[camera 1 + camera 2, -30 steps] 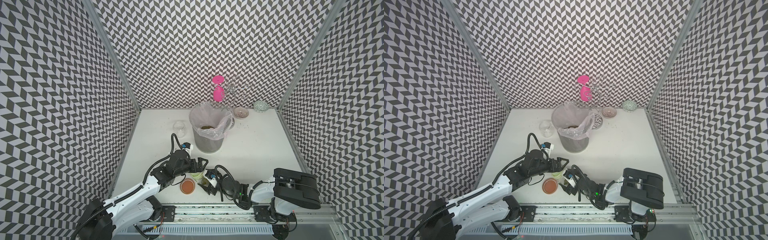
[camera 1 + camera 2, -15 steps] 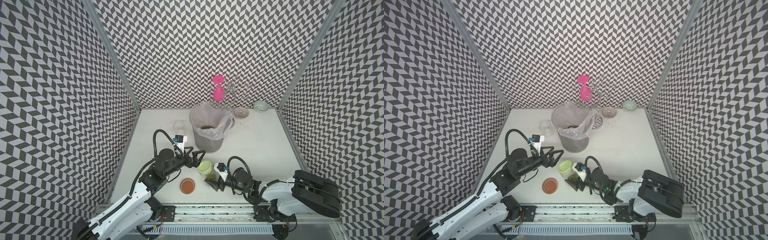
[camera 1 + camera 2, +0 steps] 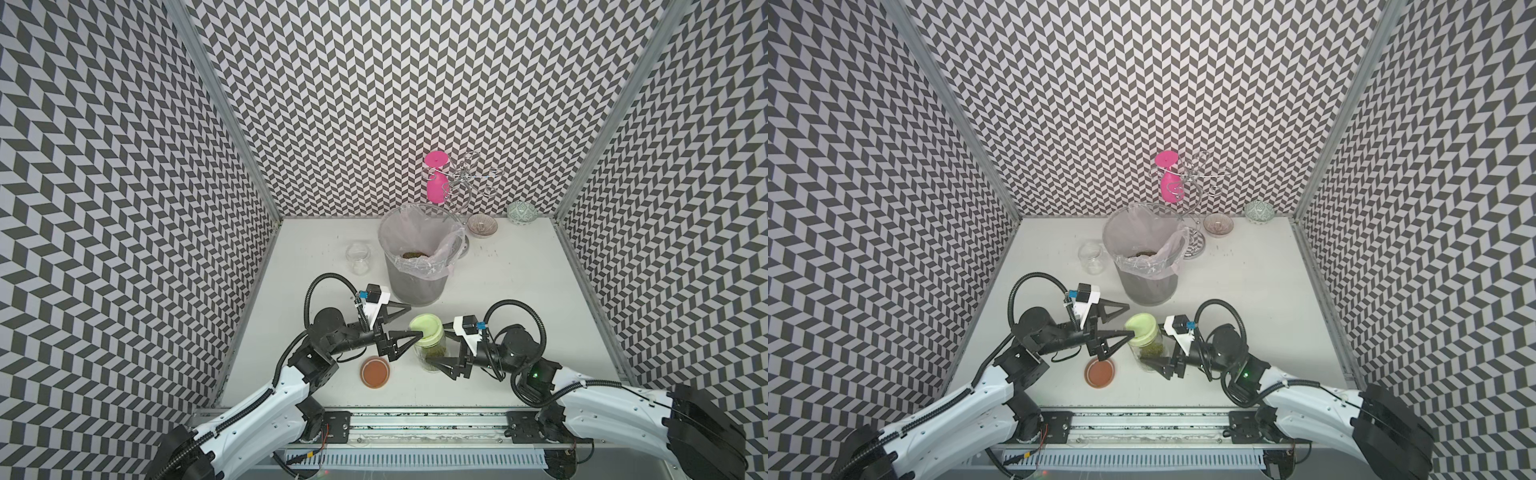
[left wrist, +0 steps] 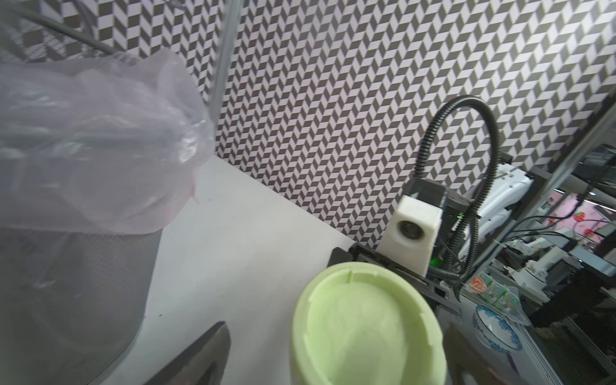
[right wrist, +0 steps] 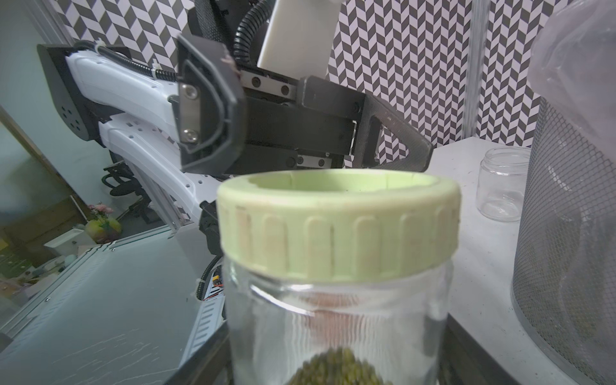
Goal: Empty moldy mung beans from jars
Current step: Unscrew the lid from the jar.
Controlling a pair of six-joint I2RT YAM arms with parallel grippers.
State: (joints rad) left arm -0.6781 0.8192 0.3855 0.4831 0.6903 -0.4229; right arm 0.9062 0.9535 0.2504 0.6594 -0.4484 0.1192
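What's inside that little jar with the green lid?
Greenish mung beans heaped low in the jar, seen through the glass. The green lid hides whatever is under it.

- Green-lidded jar [image 5: 336,320], in front of the bin [image 3: 415,286]: clear glass, glossy and smooth, with wavy reflections.
- Pale green lid [image 5: 336,233]: matt plastic, ribbed skirt, slightly scuffed.
- Mung beans [image 5: 336,366]: dull, granular surface.
- Empty jar [image 3: 358,257], just beside the bin: clear, glossy glass.
- Orange-brown lid [image 3: 375,372], in front of the bin: smooth face, low sheen.
- Bin: fine grey metal mesh, matt.
- Liner [image 3: 446,249]: thin clear plastic film, crinkled, faint sheen.
- Wire stand [image 3: 469,178], behind the bin: bright polished metal.
- Table [image 3: 519,291]: white, matt, lightly speckled.
- Arm shell [image 3: 257,411]: smooth white plastic.
- Cable conduit [image 4: 422,150]: black corrugated plastic.
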